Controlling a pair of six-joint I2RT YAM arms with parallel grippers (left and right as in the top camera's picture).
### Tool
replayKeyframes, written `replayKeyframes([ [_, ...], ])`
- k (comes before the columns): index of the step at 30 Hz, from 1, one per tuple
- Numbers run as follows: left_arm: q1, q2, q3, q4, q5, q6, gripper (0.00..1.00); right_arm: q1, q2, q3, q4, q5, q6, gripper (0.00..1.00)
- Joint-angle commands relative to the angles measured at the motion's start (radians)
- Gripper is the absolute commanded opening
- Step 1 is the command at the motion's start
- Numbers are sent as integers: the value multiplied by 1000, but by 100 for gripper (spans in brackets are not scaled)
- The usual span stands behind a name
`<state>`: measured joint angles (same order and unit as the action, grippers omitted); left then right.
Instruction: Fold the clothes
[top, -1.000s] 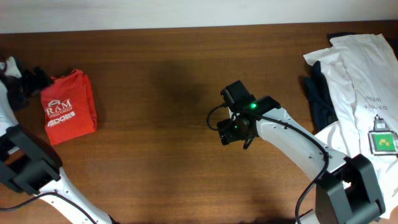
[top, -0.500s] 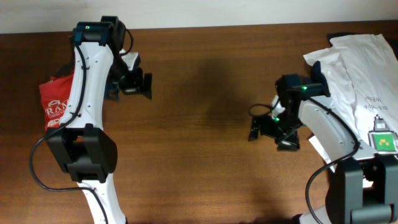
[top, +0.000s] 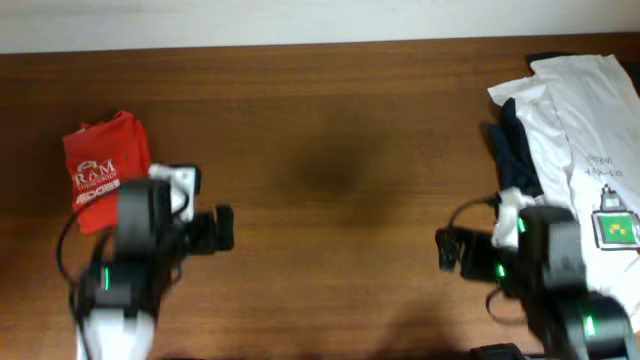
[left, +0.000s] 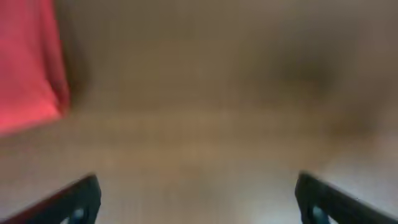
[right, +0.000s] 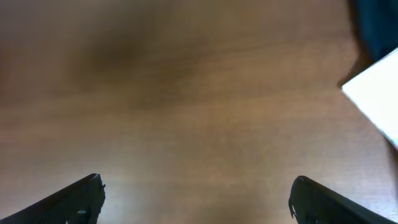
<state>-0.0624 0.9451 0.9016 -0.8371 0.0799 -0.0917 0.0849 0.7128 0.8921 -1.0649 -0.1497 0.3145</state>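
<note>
The red-orange T-shirt lies folded with its white lettering up at the far left of the brown table; its edge shows in the left wrist view. My left gripper is open and empty, to the right of the shirt and apart from it; its fingers show in the left wrist view. My right gripper is open and empty over bare table at the right; its fingers show in the right wrist view.
A white shirt with a small green-yellow patch lies at the right edge over a dark navy garment. A white corner and navy cloth show in the right wrist view.
Both arms have pulled back toward the table's front edge. The left arm has come off the red shirt; the right arm has left the table's middle. The shirt lies uncovered.
</note>
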Motion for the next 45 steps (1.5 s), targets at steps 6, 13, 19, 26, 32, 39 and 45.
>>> replayKeyframes([
  [6, 3, -600, -260, 84, -35, -20, 99, 0, -335, -79, 22, 31, 19, 99],
  [13, 3, -608, -260, 27, -35, -21, 99, 0, -333, -79, 22, 30, 19, 99],
  [19, 3, -608, -260, -20, -35, -20, 99, 0, -362, -87, 34, 101, -7, 99],
  [26, 3, -608, -260, -26, -35, -20, 99, -2, -640, -332, 369, 177, -259, 99],
  [32, 3, -608, -260, -26, -35, -21, 99, -2, -709, -681, 907, 196, -273, 99],
  [39, 3, -608, -260, -26, -35, -21, 99, -1, -709, -887, 1109, 178, -377, 99],
  [45, 3, -608, -260, -32, -35, -20, 99, 0, -709, -887, 985, 145, -378, 99],
])
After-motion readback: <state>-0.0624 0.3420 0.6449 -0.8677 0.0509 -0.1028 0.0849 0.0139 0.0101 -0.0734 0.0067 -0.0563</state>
